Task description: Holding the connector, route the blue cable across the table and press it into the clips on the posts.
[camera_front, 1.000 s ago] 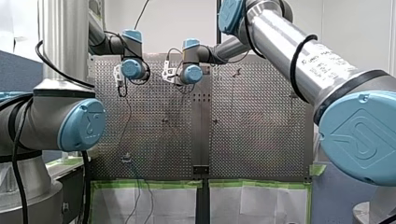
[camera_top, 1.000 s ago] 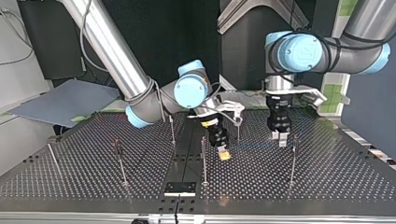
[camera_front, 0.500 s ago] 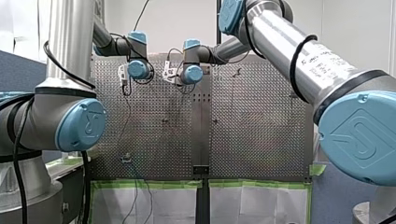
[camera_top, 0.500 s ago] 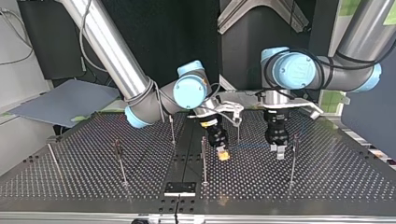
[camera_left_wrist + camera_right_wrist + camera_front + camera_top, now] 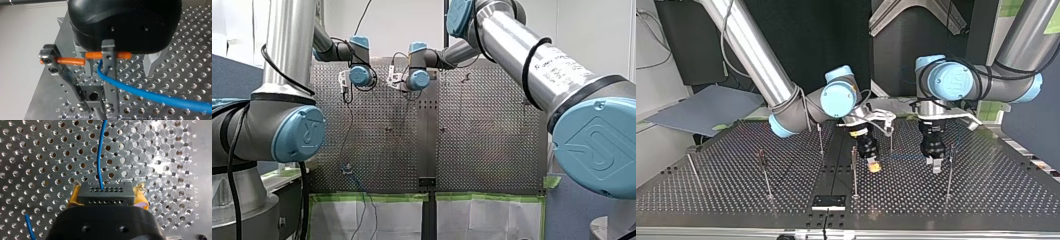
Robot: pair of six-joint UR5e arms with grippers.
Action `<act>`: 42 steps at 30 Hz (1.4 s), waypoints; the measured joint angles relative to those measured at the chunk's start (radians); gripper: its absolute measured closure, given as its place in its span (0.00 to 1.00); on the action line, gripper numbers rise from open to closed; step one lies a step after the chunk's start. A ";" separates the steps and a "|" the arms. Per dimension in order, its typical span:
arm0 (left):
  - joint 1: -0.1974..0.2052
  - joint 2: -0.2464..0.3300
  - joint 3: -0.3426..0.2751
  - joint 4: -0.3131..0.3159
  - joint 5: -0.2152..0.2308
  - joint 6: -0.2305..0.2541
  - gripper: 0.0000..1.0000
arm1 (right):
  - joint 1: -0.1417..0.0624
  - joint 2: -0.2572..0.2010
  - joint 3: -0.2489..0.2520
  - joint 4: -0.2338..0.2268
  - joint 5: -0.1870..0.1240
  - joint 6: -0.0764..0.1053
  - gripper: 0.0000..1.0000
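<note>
In the right wrist view my right gripper (image 5: 106, 195) is shut on the black connector (image 5: 105, 193), held between yellow pads (image 5: 74, 196). The blue cable (image 5: 100, 157) leaves the connector and runs ahead over the perforated plate. The top view shows that gripper (image 5: 875, 166) low near the middle. My left gripper (image 5: 936, 166) hangs at its right, beside a post (image 5: 949, 172). In the left wrist view its metal fingers (image 5: 109, 72) stand apart, and the blue cable (image 5: 140, 93) passes between them. A black clip with orange pins (image 5: 53, 62) sits beside the gripper (image 5: 128, 85).
Several thin posts stand on the plate, among them a post (image 5: 854, 172) close to my right gripper and another post (image 5: 764, 172) at the top view's left. A black block (image 5: 828, 202) lies at the near edge. In the front view the cable (image 5: 362, 192) trails off the near edge.
My left gripper has come down and moved toward the top view's near edge, closer to the post and the cable. Its fingers now stand narrower. My right gripper has barely shifted.
</note>
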 joint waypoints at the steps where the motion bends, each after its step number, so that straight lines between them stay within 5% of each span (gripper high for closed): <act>1: 0.000 0.000 0.000 0.000 0.000 -0.001 0.32 | 0.000 0.000 0.000 0.000 0.000 0.000 1.00; 3: 0.001 0.000 0.000 -0.001 -0.001 -0.004 0.61 | 0.000 0.000 0.000 0.000 0.000 0.000 1.00; 4: 0.001 0.000 -0.001 -0.002 -0.001 -0.005 0.61 | 0.000 0.000 0.000 0.000 0.000 0.000 1.00; 6: 0.001 0.000 -0.001 -0.004 -0.001 -0.010 0.85 | -0.001 0.000 0.000 0.000 0.000 0.000 1.00; 9: 0.002 0.000 -0.001 -0.006 -0.001 -0.019 1.00 | -0.001 0.000 0.000 0.000 0.000 -0.001 1.00; 23: -0.008 0.000 -0.013 -0.036 -0.039 -0.023 1.00 | -0.002 0.000 0.009 0.001 0.001 0.000 1.00; 42: -0.039 0.001 -0.159 0.019 -0.043 0.000 1.00 | -0.004 0.000 0.071 0.009 0.001 -0.004 1.00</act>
